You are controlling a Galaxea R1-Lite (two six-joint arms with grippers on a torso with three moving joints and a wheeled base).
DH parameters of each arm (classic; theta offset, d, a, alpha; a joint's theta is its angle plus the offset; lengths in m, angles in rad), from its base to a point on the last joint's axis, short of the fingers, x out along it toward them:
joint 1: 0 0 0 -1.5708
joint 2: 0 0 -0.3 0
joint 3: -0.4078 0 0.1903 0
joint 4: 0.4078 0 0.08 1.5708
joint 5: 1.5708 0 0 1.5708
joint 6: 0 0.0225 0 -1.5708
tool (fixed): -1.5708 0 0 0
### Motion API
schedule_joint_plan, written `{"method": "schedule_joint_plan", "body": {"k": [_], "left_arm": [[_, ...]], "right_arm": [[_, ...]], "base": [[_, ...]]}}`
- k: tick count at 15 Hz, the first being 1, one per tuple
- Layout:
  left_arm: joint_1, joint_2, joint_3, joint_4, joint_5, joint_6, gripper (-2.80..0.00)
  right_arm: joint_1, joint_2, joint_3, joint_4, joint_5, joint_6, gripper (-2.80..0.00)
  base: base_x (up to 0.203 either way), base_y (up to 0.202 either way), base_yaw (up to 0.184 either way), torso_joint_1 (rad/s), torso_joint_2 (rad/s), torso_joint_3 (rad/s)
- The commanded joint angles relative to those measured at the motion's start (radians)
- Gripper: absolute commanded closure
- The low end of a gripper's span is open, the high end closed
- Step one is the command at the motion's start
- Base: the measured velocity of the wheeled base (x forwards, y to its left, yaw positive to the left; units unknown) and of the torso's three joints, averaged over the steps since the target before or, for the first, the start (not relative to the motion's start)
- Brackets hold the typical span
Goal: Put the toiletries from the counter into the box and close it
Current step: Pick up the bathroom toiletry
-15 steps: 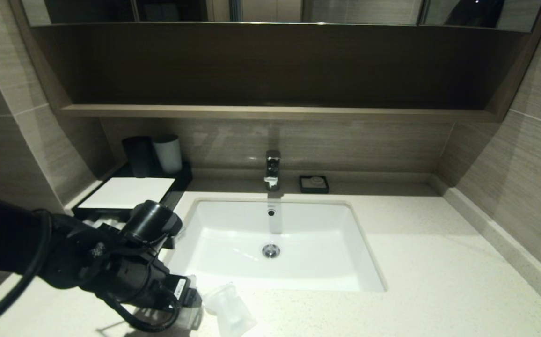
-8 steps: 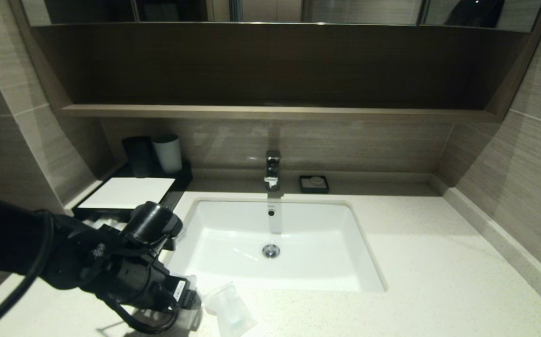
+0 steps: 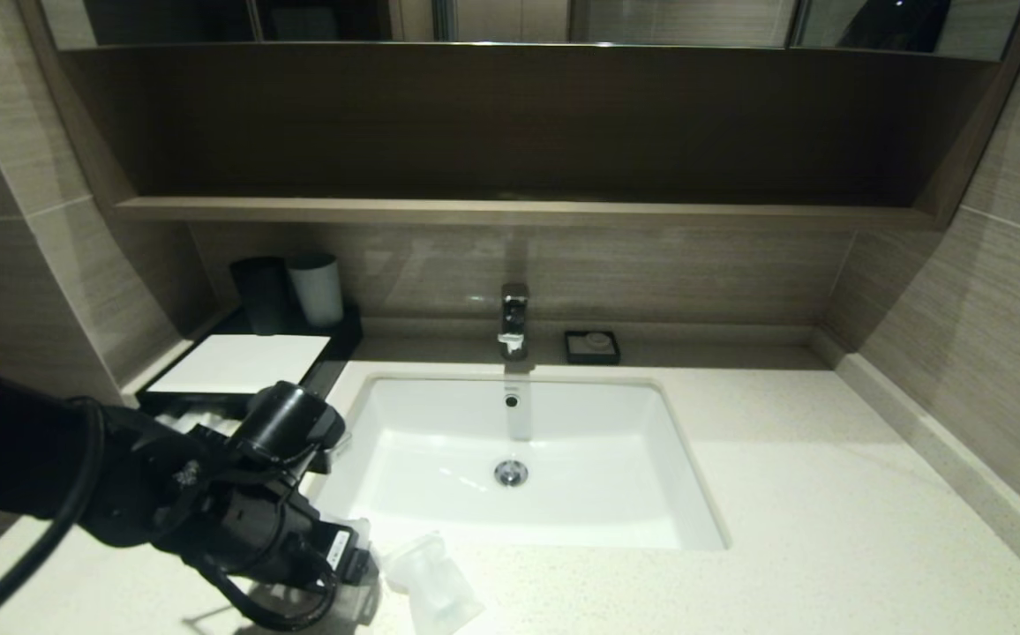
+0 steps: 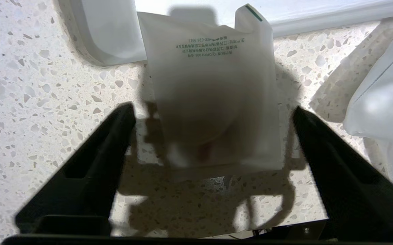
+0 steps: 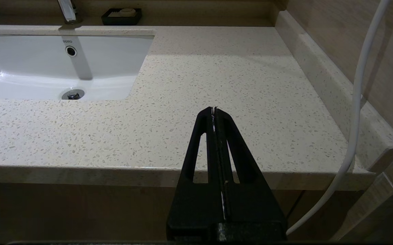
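At the lower left of the head view, the left gripper (image 4: 213,112) hangs over the speckled counter (image 3: 810,494), its fingers (image 4: 91,163) spread wide on either side of a white toiletry packet (image 4: 213,102) lying flat by the sink (image 3: 519,459) rim. A second clear packet (image 3: 431,586) lies just beside it. The black box (image 3: 236,366) sits at the counter's upper left. The right gripper (image 5: 214,110) is parked off the counter's front edge, fingers pressed together.

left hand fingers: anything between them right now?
Yes. In the left wrist view a white toiletry packet lies flat on the counter between the open left hand's fingers; neither touches it.
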Motion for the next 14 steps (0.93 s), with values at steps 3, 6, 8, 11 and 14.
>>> {"method": "schedule_joint_plan", "body": {"k": [3,6,8,11,14], "left_arm": [[0.0,0.002,0.001,0.002,0.002,-0.002,0.0],[0.0,0.002,0.001,0.002,0.002,-0.002,0.0],[0.0,0.001,0.001,0.002,0.003,-0.002,0.0],[0.0,-0.015,0.0,0.002,0.007,-0.003,0.0],[0.0,-0.034,-0.003,0.001,0.062,-0.012,0.0]], "right_arm": [[0.0,0.0,0.002,-0.001,0.0,-0.001,0.0],[0.0,0.0,0.002,-0.001,0.0,-0.001,0.0],[0.0,0.0,0.002,-0.001,0.0,-0.001,0.0],[0.0,0.0,0.002,-0.001,0.0,-0.001,0.0],[0.0,0.0,0.002,-0.001,0.0,0.001,0.0]], "base": [[0.0,0.0,0.0,0.0,0.0,0.0],[0.0,0.0,0.0,0.0,0.0,0.0],[0.0,0.0,0.0,0.0,0.0,0.0],[0.0,0.0,0.0,0.0,0.0,0.0],[0.0,0.0,0.0,0.0,0.0,0.0]]}}
